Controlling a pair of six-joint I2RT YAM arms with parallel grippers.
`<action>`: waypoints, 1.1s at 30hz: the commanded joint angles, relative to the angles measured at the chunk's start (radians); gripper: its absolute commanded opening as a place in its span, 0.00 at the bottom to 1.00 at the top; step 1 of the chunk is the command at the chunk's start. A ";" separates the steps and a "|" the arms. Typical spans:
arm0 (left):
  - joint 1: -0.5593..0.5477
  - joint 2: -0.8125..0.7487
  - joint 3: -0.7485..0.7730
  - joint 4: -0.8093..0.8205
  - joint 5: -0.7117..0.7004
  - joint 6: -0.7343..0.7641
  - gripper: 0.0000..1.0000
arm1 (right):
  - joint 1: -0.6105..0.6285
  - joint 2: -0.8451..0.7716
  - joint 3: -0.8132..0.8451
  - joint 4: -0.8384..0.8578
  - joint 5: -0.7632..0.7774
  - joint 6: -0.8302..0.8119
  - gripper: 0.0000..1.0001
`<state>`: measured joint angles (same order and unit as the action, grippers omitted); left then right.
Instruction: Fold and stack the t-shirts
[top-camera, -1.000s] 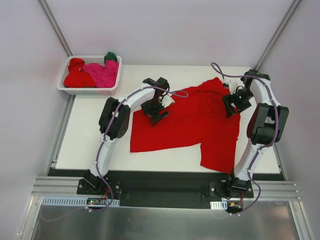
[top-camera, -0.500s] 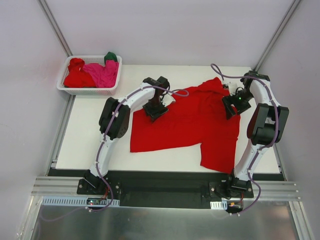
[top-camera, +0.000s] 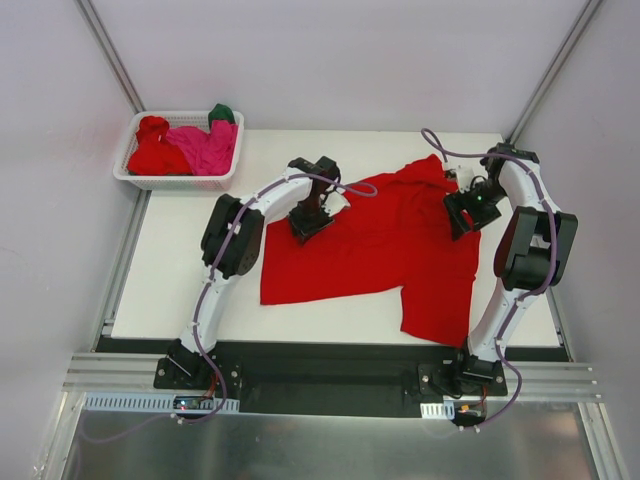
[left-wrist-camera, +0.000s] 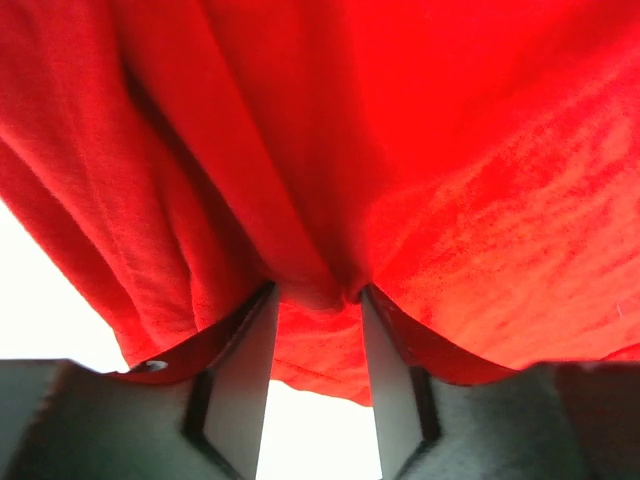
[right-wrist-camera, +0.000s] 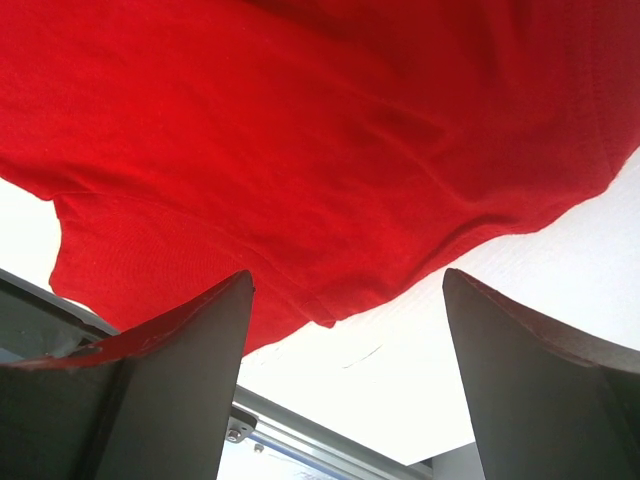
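While the red t-shirt (top-camera: 380, 240) lies unfolded on the table (top-camera: 190, 260), nothing is stacked — left tool (left-wrist-camera: 315, 292) pinches its cloth, right tool (right-wrist-camera: 345, 275) gapes empty, other t-shirts (top-camera: 190, 148) wait in the basket (top-camera: 178, 183).

A bright red t-shirt (top-camera: 385, 245) lay spread mostly flat across the centre of the frame. It was wrinkled, with one part reaching toward the lower right and its upper-left edge gathered into tight folds. In the upper left, a crumpled red shirt (top-camera: 152, 150), a magenta-pink shirt (top-camera: 205, 148) and a dark green shirt (top-camera: 222, 113) sat heaped in a white basket (top-camera: 178, 181).
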<state>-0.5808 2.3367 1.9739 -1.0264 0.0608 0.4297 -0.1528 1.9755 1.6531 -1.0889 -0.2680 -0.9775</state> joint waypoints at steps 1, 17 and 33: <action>0.013 0.023 0.011 -0.014 -0.033 0.007 0.36 | 0.004 -0.076 -0.016 -0.023 -0.024 -0.015 0.80; 0.025 0.013 0.042 -0.014 -0.056 0.012 0.36 | 0.004 -0.075 -0.021 -0.025 -0.033 -0.010 0.80; 0.025 0.003 0.043 -0.014 -0.056 0.004 0.00 | 0.006 -0.073 -0.022 -0.026 -0.033 -0.010 0.80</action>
<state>-0.5613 2.3413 1.9892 -1.0237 0.0166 0.4335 -0.1524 1.9579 1.6314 -1.0893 -0.2749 -0.9775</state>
